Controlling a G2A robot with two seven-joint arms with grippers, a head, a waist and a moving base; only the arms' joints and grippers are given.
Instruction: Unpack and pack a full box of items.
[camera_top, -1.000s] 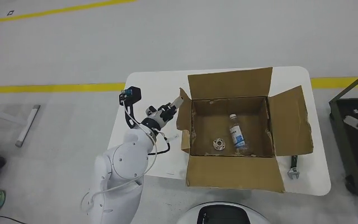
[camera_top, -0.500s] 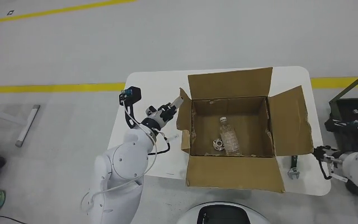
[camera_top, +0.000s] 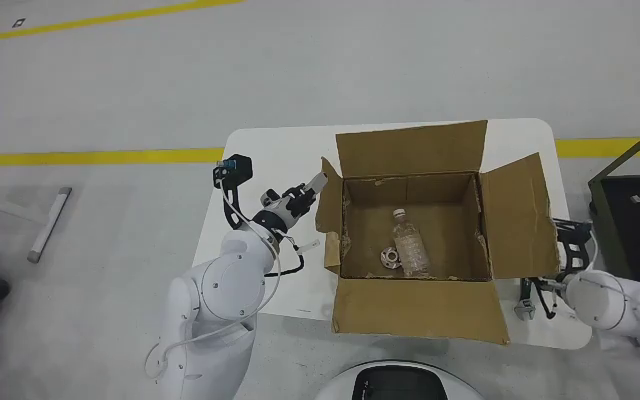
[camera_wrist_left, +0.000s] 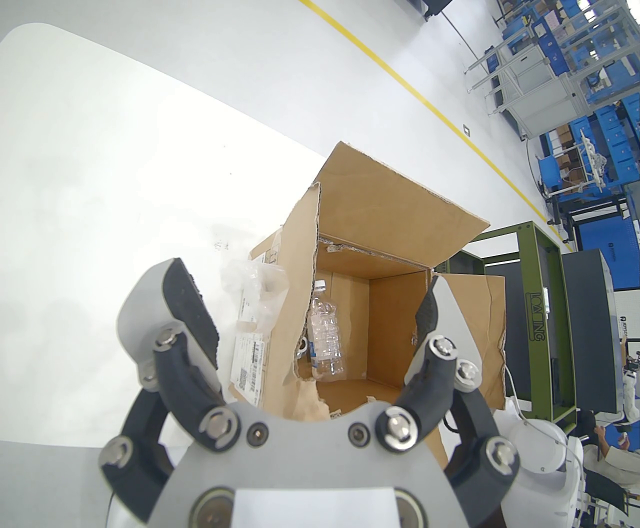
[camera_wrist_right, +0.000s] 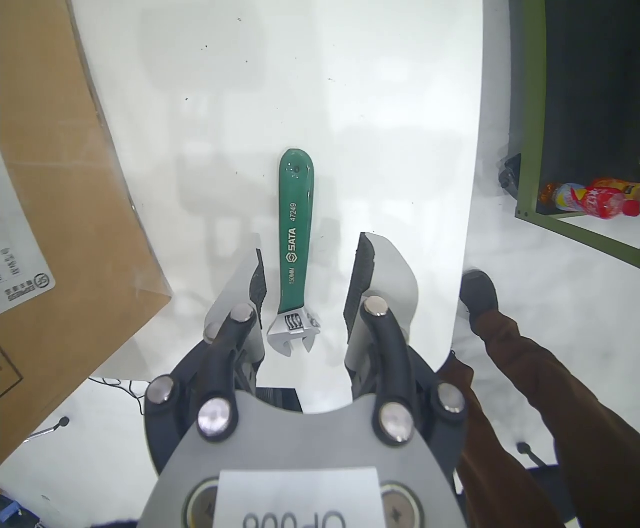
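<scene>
An open cardboard box (camera_top: 415, 300) stands on the white table (camera_top: 270, 170). Inside it lie a clear plastic bottle (camera_top: 410, 245) and a small metal ring (camera_top: 388, 258); the bottle (camera_wrist_left: 325, 335) also shows past the torn left flap. My left gripper (camera_wrist_left: 307, 295) hangs open and empty just outside that flap, its fingertips (camera_top: 312, 186) near the box's left wall. A green-handled wrench (camera_wrist_right: 295, 225) lies on the table right of the box, seen small from above (camera_top: 524, 300). My right gripper (camera_wrist_right: 312, 250) is open, low over the wrench, one finger on each side of its handle.
A clear plastic pouch with paper labels (camera_wrist_left: 252, 325) lies against the box's left wall. A green metal cart (camera_top: 612, 215) stands off the table's right edge, with a red-labelled drink bottle (camera_wrist_right: 595, 197) on its shelf. A person's shoe (camera_wrist_right: 477, 290) is beside the table.
The bottle shifted left inside the box and now lies next to the ring. My right arm came in from the right edge and settled over the wrench. The left arm stayed still.
</scene>
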